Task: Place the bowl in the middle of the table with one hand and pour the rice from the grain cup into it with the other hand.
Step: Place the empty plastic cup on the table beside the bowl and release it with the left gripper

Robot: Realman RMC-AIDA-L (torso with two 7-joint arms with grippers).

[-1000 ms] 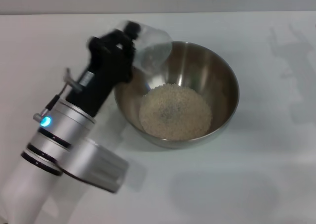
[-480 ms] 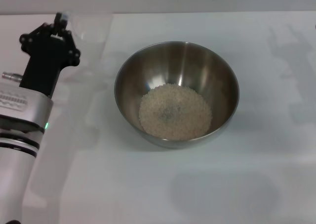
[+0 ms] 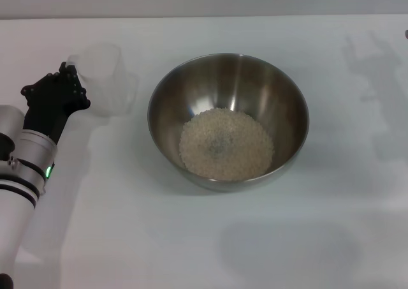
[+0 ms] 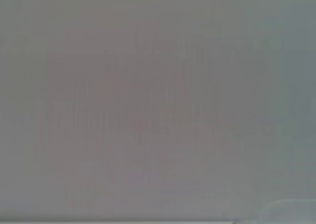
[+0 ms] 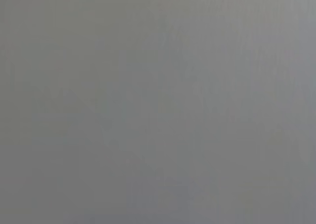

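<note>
Now pouring done: rice (image 3: 226, 143) in bowl (image 3: 167, 88); left gripper (image 3: 69, 85) at upright empty cup (image 3: 105, 78), grip unclear. Next: release, withdraw.

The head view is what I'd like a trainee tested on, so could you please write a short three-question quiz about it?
1. True or false: the rice lies inside the stainless-steel bowl.
2. The clear grain cup stands: A) inside the bowl; B) upright on the table, on the robot's left of the bowl; C) tipped over the bowl's rim.
3. Fill in: the only hand in view is the ____ hand, right beside the cup.

Key: 1 true; 2 B; 3 left. Whether that hand grips the cup cannot be told from this view.
</note>
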